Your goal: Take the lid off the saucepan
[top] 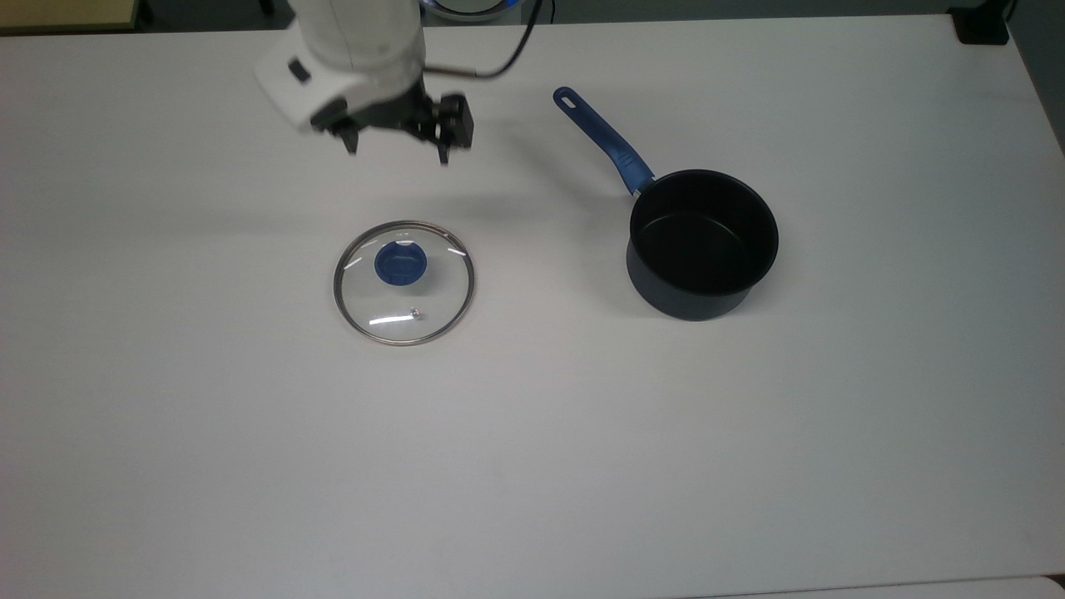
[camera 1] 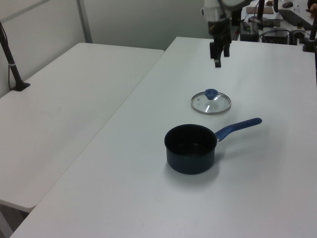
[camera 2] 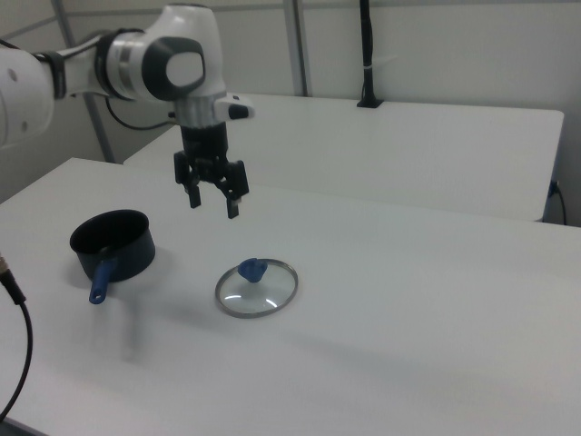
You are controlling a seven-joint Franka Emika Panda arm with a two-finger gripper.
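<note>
From where I sit at the controls, the nearest stretch of the white tabletop in the top view is bare surface, and the first objects I meet going away from the camera are the two task pieces lying about level with each other. The lid lies flat on the tabletop toward the top view's left, rim down, with its blue knob pointing up and the small vent hole on the near side of the glass. Well apart from it, toward the top view's right, stands the saucepan, upright, open and showing nothing inside, its long blue handle angling away toward the far edge and the top view's left, with the slot at its tip visible. Nothing lies between lid and saucepan; I see plain tabletop there. Farther back, the end effector hangs in the air beyond the lid, clear of it and of the handle; in the right view I see its two fingers spread well apart with nothing between them, pointing down, high above the lid. The white arm reaches in from the right view's left, passing clear of the saucepan without touching it. In the left view, a second white table stands beside mine on the left view's left, with a dark post clamped at its far edge, and some dark equipment sits beyond the far end of my tabletop.
</note>
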